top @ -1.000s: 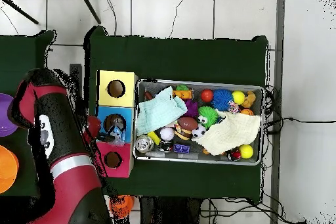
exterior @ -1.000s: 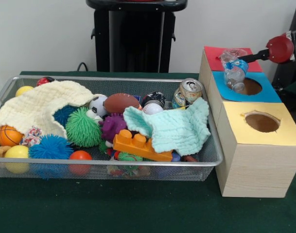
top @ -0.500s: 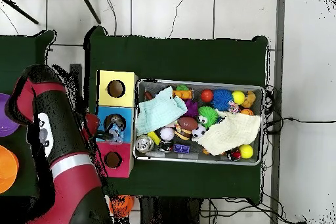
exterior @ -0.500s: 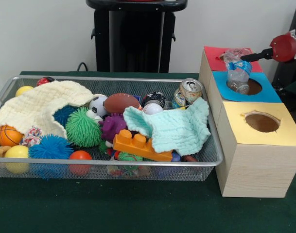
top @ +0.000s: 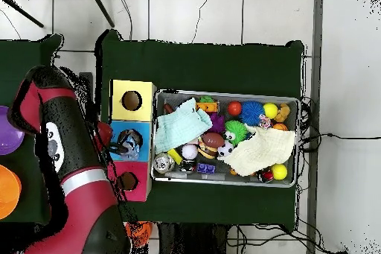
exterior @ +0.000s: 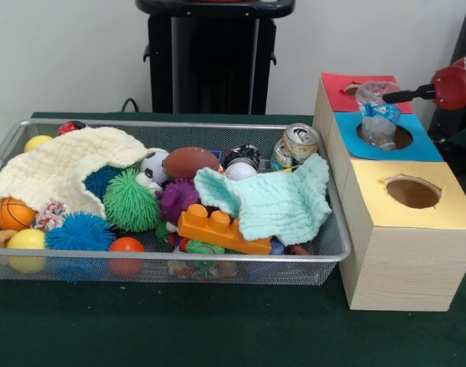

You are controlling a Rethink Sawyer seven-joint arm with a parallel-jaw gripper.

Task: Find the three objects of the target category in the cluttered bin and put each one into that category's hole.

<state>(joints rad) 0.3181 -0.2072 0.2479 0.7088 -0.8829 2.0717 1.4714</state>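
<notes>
A see-through crumpled plastic bottle [exterior: 379,115] with a blue label stands with its lower end in the blue-surrounded hole [exterior: 397,138], leaning toward the red-surrounded hole [exterior: 352,89] behind it. My gripper [exterior: 391,96] reaches in from the right edge, and its thin black fingers are closed on the bottle's top. In the overhead view the bottle [top: 129,144] lies over the blue box, with the gripper [top: 117,147] beside it and the red hole [top: 128,182] just below. The wire mesh bin [exterior: 179,258] is full of toys. No other bottle shows in it.
The bin holds a drink can [exterior: 298,144], a mint cloth [exterior: 275,202], a cream cloth [exterior: 60,170], an orange block [exterior: 221,231], a football [exterior: 190,161] and several balls. The yellow-surrounded hole [exterior: 412,193] is nearest the camera. The red arm [top: 67,184] fills the overhead view's lower left.
The gripper has moved the bottle only slightly, and its lower end still sits in the blue hole. The arm has shifted slightly.
</notes>
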